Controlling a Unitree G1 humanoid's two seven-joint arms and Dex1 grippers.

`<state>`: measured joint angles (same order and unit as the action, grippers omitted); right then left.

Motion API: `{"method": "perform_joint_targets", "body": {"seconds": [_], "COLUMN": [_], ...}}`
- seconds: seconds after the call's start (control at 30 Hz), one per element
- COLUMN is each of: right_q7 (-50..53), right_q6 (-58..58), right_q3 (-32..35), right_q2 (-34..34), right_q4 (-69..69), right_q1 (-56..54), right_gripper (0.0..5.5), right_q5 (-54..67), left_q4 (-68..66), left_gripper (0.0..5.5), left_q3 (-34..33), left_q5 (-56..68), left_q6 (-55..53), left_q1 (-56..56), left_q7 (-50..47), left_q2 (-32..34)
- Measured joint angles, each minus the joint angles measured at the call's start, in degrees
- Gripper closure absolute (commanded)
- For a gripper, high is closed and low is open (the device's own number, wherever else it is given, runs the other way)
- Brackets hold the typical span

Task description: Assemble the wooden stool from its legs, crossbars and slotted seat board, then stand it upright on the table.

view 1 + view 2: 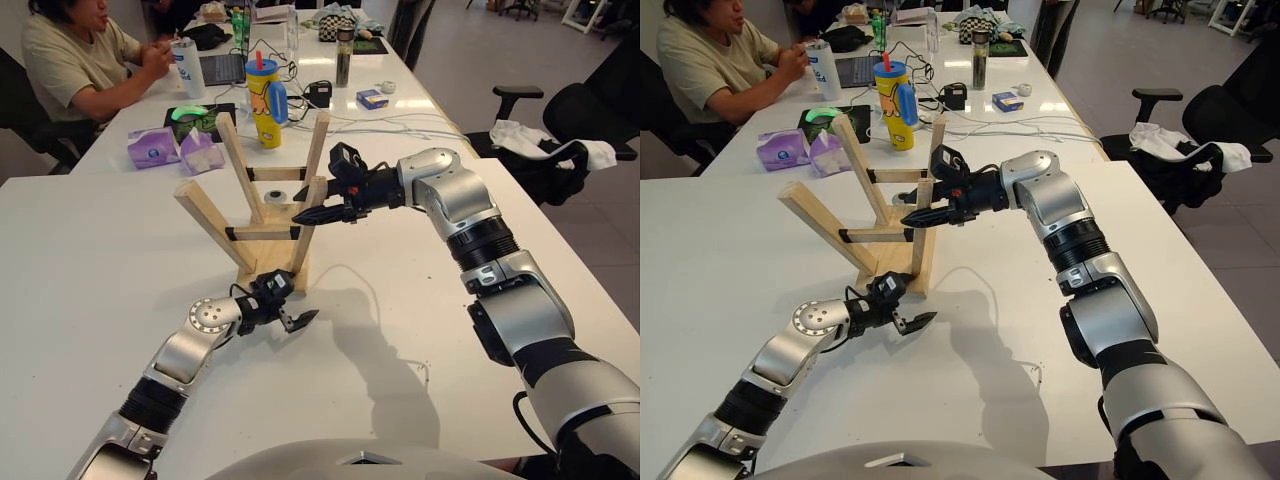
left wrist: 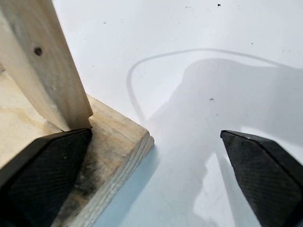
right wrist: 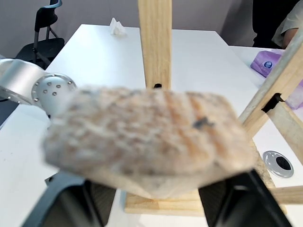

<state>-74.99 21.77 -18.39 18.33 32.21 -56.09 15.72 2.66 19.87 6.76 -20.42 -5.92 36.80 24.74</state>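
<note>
**Left eye view.** At frame centre, the pale wooden stool stands upside down on the white bench. Its flat wooden seat board is underneath and its four legs splay outward as they rise. The right gripper comes in from the right, and its dark fingers pinch the upper end of the nearest pale-wood leg. Lower in the frame, the left gripper lies low on the bench just beside the board's near corner, with its fingers spread.

**Right eye view.** The layout is the same. Black brackets show where the crossbars meet the legs.

**Left wrist view.** At lower left, one black finger rests over the board's corner at the foot of a leg. The other finger is over bare bench at lower right, and the gap between them is wide and clamps nothing.

**Right wrist view.** The blurred end of the held leg sits at centre, with a finger on either side of it at the bottom. A second leg rises at top centre.

The assembly looks complete, so the step still to come is probably turning the stool onto its feet. To do that well:

- The left fingers should close on the board's edge before the right arm tips the leg, so the stool pivots rather than skids.
- The tilt should be slow, because pulling on a single leg could work its joint loose.
</note>
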Motion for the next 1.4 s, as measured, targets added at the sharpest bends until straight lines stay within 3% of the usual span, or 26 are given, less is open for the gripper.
{"method": "perform_joint_targets", "body": {"seconds": [0.37,0.67,0.73,0.77,1.0,1.2,1.33,1.4], "right_q7": [1.56,2.26,2.58,2.84,9.08,10.97,12.33,13.47], "right_q6": [-1.67,-1.92,-2.26,-2.35,1.06,6.28,6.74,10.48], "right_q3": [1.56,1.92,2.04,2.25,3.74,6.43,9.32,14.76], "right_q2": [-0.96,-1.32,-1.37,-1.43,-3.03,3.20,6.94,7.26], "right_q4": [-2.06,-2.57,-2.84,-3.07,-5.27,-14.67,-16.39,-18.20], "right_q1": [2.65,3.36,3.70,3.87,13.45,20.13,25.64,26.36], "right_gripper": [3.45,3.45,3.45,3.08,2.18,2.18,2.71,3.05], "right_q5": [0.49,0.53,0.56,0.65,0.47,0.93,1.05,6.24], "left_q4": [7.05,1.32,0.57,0.32,-1.60,-1.69,-1.51,-0.92], "left_gripper": [0.47,0.47,0.70,0.76,0.76,0.76,0.76,0.76], "left_q3": [-9.79,-9.53,-9.23,-9.13,-8.19,-7.94,-7.52,-7.38], "left_q5": [1.00,-1.80,-2.47,-2.56,-3.61,-4.67,-5.31,-5.86], "left_q6": [2.88,5.99,6.64,6.77,8.45,9.74,9.91,9.89], "left_q1": [11.43,8.86,8.53,8.42,6.05,6.49,6.74,7.24], "left_q7": [-5.32,-7.37,-7.40,-7.39,-6.35,-7.02,-8.24,-9.14], "left_q2": [0.82,0.13,0.08,0.10,0.54,0.71,0.36,0.23]}}
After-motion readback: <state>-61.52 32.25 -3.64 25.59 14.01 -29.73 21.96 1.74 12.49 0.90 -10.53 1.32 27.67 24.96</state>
